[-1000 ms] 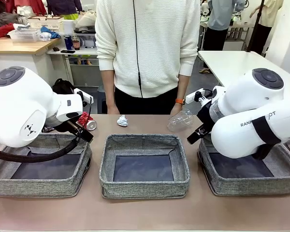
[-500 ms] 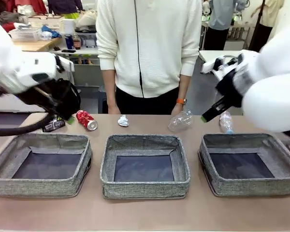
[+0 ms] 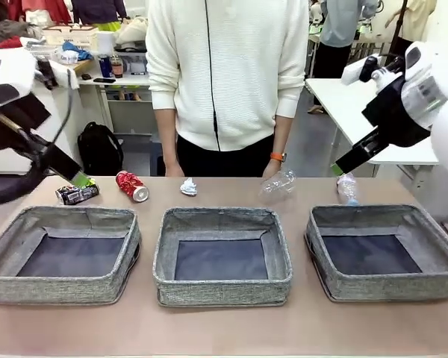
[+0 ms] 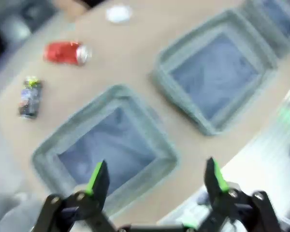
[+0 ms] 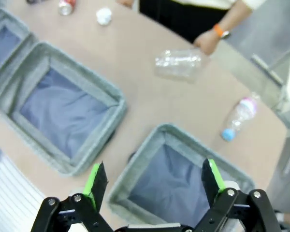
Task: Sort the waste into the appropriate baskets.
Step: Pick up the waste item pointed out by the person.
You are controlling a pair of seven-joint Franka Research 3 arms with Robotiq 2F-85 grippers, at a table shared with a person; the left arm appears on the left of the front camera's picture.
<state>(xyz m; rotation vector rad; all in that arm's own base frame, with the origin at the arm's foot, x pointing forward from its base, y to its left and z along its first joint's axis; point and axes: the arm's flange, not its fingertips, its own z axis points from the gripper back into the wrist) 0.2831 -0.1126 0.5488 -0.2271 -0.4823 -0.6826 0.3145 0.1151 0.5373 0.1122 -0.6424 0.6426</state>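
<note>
Table's (image 4: 121, 53) left basket (image 4: 157, 140) lies beneath the spread left hand (image 4: 154, 176).

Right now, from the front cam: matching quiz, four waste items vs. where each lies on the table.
Items:
1. dark can
2. paper ball
3. crushed bottle
4. small bottle

Places:
A. beyond the right basket
B. by the hand with the orange band
C. beyond the left basket
D. beyond the middle basket

Pairs: 1-C; 2-D; 3-B; 4-A
</note>
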